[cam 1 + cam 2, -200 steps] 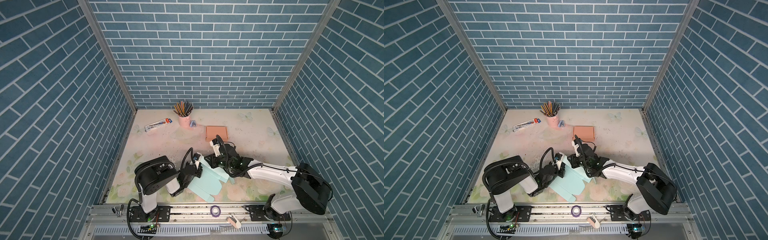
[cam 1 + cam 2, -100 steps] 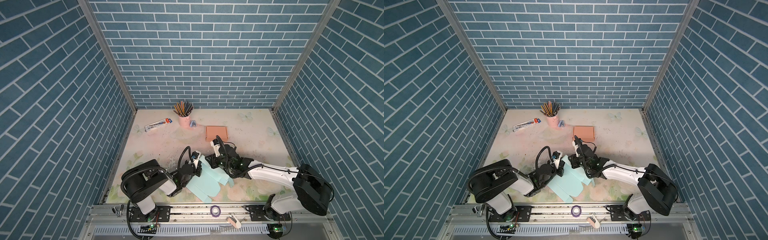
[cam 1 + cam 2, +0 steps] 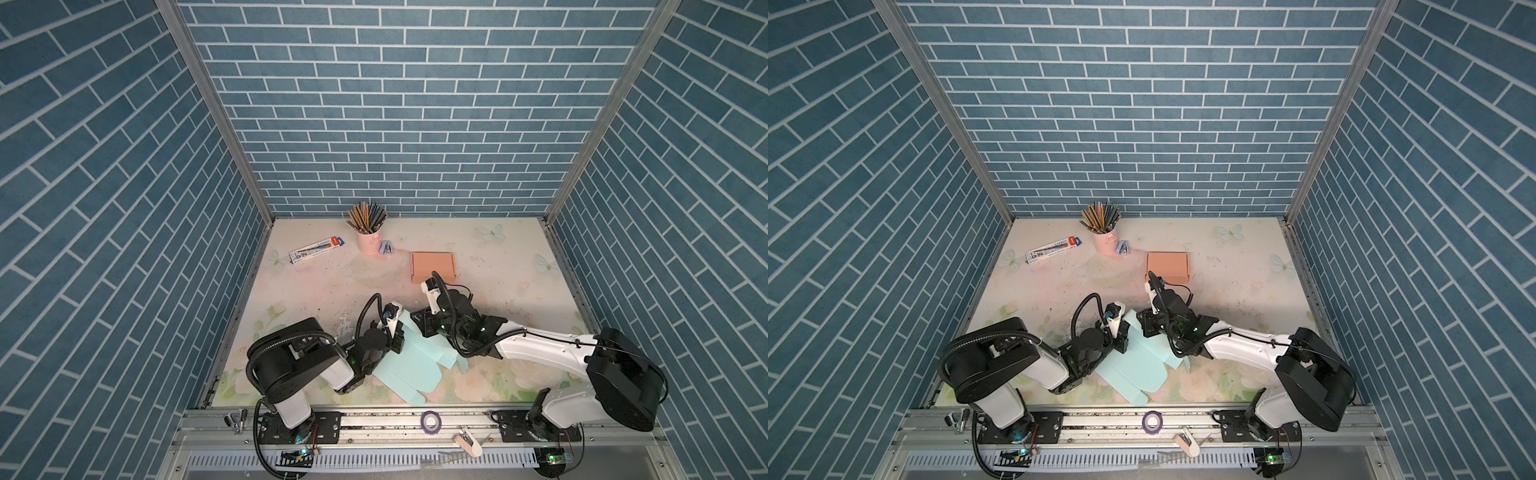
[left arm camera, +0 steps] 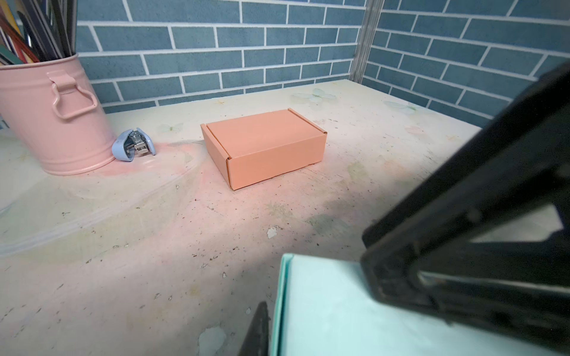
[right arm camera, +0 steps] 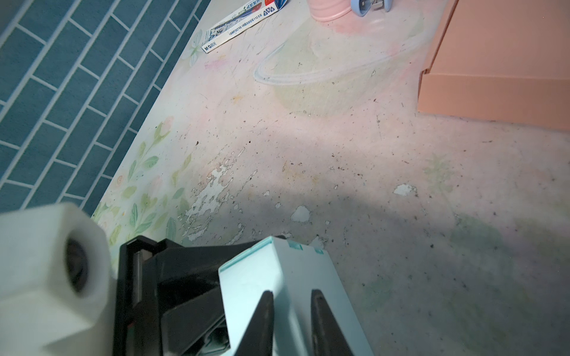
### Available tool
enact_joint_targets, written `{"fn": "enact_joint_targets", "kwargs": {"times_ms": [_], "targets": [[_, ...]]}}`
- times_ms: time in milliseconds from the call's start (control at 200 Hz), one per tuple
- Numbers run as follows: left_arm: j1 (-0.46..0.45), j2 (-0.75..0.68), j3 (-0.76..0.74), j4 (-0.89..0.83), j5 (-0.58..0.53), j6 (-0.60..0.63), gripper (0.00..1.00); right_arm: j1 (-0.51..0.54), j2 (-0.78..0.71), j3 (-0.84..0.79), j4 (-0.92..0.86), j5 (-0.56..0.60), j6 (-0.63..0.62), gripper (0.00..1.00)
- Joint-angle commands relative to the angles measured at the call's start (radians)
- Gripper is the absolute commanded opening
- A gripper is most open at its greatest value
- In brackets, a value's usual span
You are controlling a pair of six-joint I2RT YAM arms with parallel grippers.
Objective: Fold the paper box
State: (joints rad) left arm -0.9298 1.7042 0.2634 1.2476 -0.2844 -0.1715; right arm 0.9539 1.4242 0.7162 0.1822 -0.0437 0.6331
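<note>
The paper box is a pale mint blank, lying partly flat near the table's front middle with its far edge lifted. My left gripper is shut on the lifted flap's left side. In the left wrist view one of its fingers presses the doubled paper edge, and the other finger is hidden behind the sheet. My right gripper is shut on a raised crease of the same flap, right beside the left gripper.
A closed orange box sits just beyond the right gripper. Further back stand a pink pencil cup, a small blue stapler and a pencil carton. A purple tape roll lies on the front rail. Brick walls enclose three sides.
The left arm's elbow has swung lower and to the left while its gripper stayed at the flap. The flat part of the paper shifted slightly left. The right arm has barely moved.
</note>
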Motion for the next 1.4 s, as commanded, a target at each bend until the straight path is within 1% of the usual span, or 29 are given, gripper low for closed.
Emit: {"fn": "enact_joint_targets", "kwargs": {"times_ms": [0, 270, 470, 680, 830, 955, 1070, 1235, 1325, 1395], "targets": [[0.004, 0.022, -0.016, 0.042, -0.030, -0.012, 0.21, 0.017, -0.007, -0.034, -0.110, -0.009, 0.033, 0.22], [0.003, 0.061, -0.033, 0.087, -0.039, -0.012, 0.22, 0.017, -0.016, -0.038, -0.109, -0.003, 0.038, 0.22], [0.004, 0.086, -0.003, 0.074, -0.025, -0.006, 0.19, 0.017, -0.016, -0.035, -0.112, -0.001, 0.037, 0.22], [0.003, 0.125, -0.006, 0.115, -0.022, -0.010, 0.16, 0.018, -0.019, -0.031, -0.112, -0.001, 0.033, 0.22], [0.003, 0.105, -0.015, 0.109, -0.021, -0.013, 0.12, 0.018, -0.059, -0.004, -0.159, 0.020, 0.001, 0.23], [0.003, 0.071, -0.021, 0.081, -0.022, -0.026, 0.09, 0.019, -0.130, 0.030, -0.232, 0.059, -0.042, 0.23], [0.004, 0.011, -0.017, -0.001, -0.043, -0.043, 0.06, 0.019, -0.228, 0.040, -0.274, 0.084, -0.085, 0.23], [0.003, -0.137, 0.003, -0.209, -0.086, -0.091, 0.04, 0.026, -0.409, 0.047, -0.327, 0.117, -0.162, 0.23], [0.004, -0.250, 0.033, -0.398, -0.125, -0.138, 0.04, 0.043, -0.501, 0.051, -0.351, 0.127, -0.212, 0.21], [0.003, -0.350, 0.074, -0.603, -0.169, -0.181, 0.04, 0.059, -0.560, 0.051, -0.361, 0.122, -0.243, 0.17]]}}
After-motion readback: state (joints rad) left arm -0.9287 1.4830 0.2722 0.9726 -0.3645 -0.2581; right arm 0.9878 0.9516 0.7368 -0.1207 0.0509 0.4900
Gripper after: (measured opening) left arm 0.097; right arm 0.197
